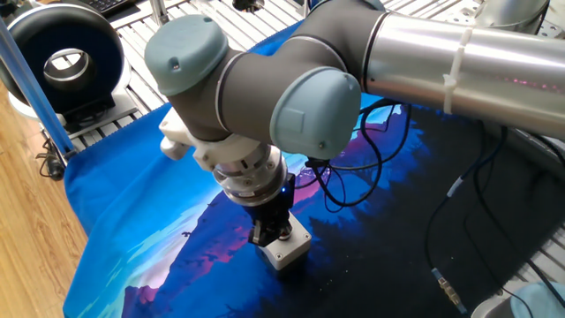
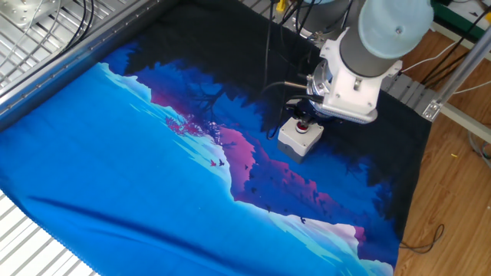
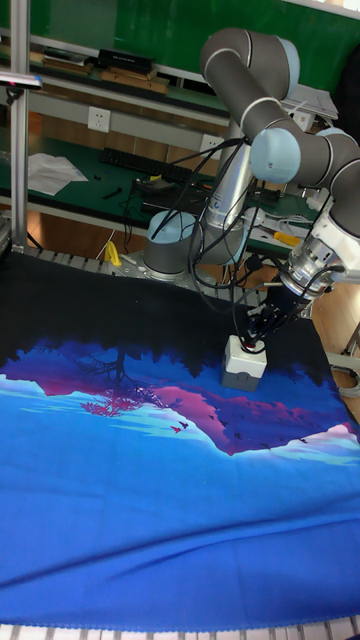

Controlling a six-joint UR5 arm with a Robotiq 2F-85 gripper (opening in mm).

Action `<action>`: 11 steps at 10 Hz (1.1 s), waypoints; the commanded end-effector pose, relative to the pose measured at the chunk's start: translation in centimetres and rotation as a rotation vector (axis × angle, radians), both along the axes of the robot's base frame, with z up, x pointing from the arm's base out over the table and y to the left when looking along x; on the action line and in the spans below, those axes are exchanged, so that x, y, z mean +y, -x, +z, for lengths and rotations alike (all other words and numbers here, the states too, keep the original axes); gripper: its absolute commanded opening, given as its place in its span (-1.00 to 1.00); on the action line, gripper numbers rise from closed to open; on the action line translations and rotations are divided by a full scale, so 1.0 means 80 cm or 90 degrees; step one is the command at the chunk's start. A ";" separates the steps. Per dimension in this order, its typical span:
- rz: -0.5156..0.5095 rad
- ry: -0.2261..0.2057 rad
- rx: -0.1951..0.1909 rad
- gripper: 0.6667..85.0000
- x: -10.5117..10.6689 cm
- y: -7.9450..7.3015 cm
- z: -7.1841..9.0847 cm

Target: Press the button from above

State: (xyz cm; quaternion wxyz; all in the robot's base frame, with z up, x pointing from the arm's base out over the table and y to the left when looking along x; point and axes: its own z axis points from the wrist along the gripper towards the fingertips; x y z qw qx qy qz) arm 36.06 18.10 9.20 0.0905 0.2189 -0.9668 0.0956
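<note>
Surface point(image 2: 115, 176): blue-black printed cloth. Arm bent over grey box point(image 3: 243, 366); tool point(image 3: 262, 328) on button point(image 2: 302, 126), opening indiscernible.

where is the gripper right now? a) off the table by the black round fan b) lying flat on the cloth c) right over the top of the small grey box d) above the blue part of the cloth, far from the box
c: the gripper points down onto the top of the small grey box, covering the button there; the tall view agrees.
</note>
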 end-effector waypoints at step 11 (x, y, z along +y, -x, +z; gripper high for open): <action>0.027 -0.036 0.051 -0.99 -0.004 0.007 0.036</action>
